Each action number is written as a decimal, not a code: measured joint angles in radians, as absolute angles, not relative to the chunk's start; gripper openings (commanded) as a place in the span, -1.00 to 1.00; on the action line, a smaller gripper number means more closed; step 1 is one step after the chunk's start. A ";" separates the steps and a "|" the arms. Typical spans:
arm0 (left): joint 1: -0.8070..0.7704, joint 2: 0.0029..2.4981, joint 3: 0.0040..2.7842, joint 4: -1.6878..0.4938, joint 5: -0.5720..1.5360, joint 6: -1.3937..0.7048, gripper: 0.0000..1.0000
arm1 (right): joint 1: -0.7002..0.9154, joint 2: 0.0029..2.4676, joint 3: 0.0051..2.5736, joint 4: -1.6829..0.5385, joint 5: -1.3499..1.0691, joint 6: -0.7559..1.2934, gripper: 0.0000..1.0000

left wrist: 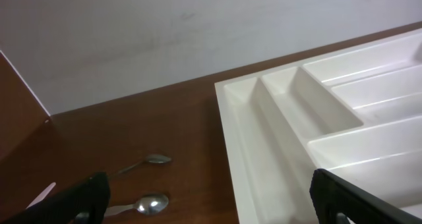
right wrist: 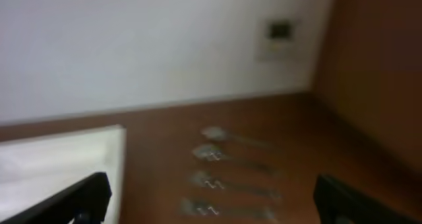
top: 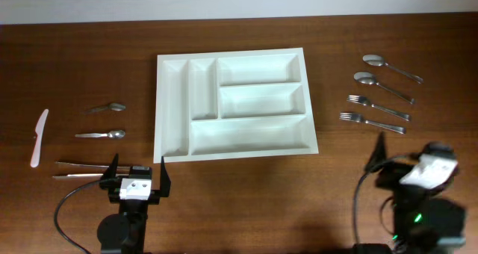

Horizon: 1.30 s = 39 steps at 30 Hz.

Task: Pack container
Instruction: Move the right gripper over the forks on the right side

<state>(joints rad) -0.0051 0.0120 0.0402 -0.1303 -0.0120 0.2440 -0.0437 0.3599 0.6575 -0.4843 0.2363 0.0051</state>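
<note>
Overhead, the empty container (top: 254, 134) lies flat at the middle of the table (top: 75, 52), with the left arm close to its near edge and the right arm well short of it. The left end effector (top: 138, 166) and right end effector (right wrist: 212, 199) hang released, grasping nothing. The thin, flat forks (top: 379, 107) and spoons (top: 396, 69) could slip from a shallow pinch or scrape the wood. Thin metal tongs (top: 78, 164) lie just beside the left fingers. Nothing blocks the container.

No readable text, label or number anywhere.
</note>
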 measured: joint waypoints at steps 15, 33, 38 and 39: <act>-0.005 0.012 0.039 -0.130 -0.012 0.244 0.98 | -0.043 1.214 1.625 -1.179 0.098 0.000 0.98; -0.005 0.012 0.039 -0.130 -0.012 0.244 0.98 | -0.133 1.436 1.632 -1.265 0.281 0.645 0.97; -0.005 0.012 0.039 -0.130 -0.012 0.244 0.98 | -0.310 1.436 1.632 -1.317 0.298 0.785 0.98; -0.005 0.012 0.039 -0.130 -0.012 0.244 0.98 | -0.327 1.436 1.632 -1.337 0.295 0.794 0.98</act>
